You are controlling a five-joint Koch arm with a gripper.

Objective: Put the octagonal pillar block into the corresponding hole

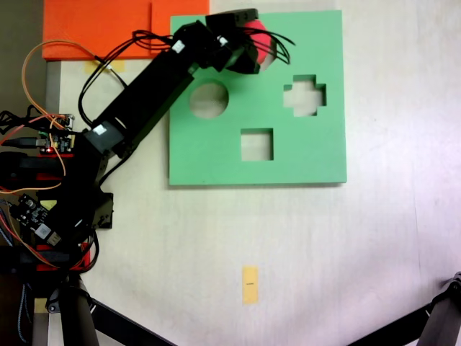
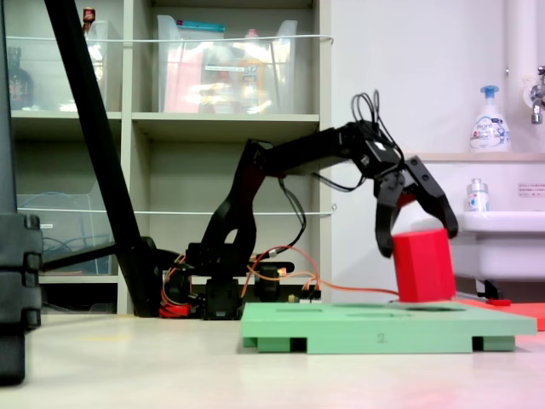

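Arm: stretched forward over green foam board [image 2: 375, 328], wrist bent downward. Pincer [image 2: 419, 232]: jaws spread, straddling top of octagonal pillar block [image 2: 422, 266]. Block: upright, slightly tilted, at board's far-edge hole.

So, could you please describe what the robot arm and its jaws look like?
The arm is black plastic throughout, built of boxy links with small white stickers on two of them in a fixed view. Thin black cables loop above the wrist, and orange and red wires trail around the base by small circuit boards. The gripper has two black, tapering, angular jaws.
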